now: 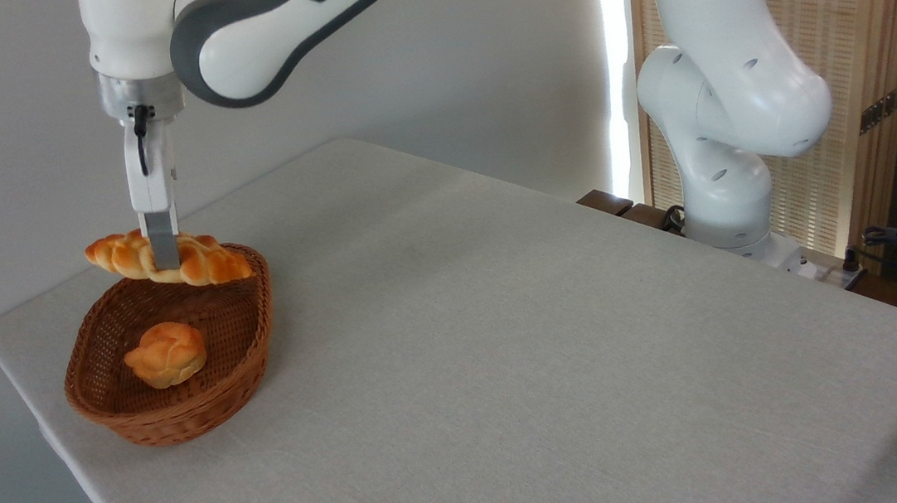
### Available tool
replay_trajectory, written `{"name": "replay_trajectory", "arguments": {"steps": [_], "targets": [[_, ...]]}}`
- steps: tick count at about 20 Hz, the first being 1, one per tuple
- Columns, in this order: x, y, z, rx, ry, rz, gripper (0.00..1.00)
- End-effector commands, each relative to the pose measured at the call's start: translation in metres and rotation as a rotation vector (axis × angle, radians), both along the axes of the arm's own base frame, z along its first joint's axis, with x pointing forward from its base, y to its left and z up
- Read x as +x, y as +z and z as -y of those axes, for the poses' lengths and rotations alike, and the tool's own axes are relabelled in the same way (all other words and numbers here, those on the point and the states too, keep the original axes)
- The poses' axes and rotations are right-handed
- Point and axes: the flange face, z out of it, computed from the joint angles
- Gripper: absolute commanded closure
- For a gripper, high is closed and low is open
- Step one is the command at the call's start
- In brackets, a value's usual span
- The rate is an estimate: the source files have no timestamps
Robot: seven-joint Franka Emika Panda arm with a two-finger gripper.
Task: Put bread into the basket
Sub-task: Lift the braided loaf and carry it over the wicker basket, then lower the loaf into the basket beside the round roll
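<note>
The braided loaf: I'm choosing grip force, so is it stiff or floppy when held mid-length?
Probably stiff: the braided loaf stays straight, ends unsagging, held only at its middle by the gripper. Likely light, since narrow jaws carry it. Its glossy surface might be slippery.

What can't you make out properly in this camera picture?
- Gripper: only one finger shows; the loaf hides the other.
- Basket: the bun hides the floor beneath it.
- Arm: upper links cut off by the top edge.
</note>
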Motion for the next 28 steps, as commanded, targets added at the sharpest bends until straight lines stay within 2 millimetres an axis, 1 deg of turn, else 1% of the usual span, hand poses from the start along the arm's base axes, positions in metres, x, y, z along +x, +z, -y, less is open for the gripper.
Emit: {"name": "replay_trajectory", "arguments": {"steps": [1,5,11,18,20,21,22,23,24,26,28], "targets": [[0.003,-0.001,0.0,-0.002,-0.003,0.018,0.0],[0.0,-0.014,-0.001,0.011,-0.006,-0.005,0.0],[-0.001,-0.016,-0.001,0.015,-0.007,-0.011,0.0],[-0.001,-0.01,-0.004,0.015,0.005,-0.007,0.0],[0.0,-0.003,-0.011,0.014,0.02,0.0,0.0],[-0.001,0.006,-0.014,0.014,0.025,0.007,0.0],[-0.003,0.013,-0.019,0.02,0.029,0.002,0.0],[-0.002,0.023,-0.031,0.026,0.047,-0.004,0.0],[-0.003,0.037,-0.048,0.035,0.07,-0.008,0.0],[-0.011,0.065,-0.077,0.067,0.104,-0.025,0.0],[-0.014,0.086,-0.113,0.094,0.148,-0.055,0.0]]}}
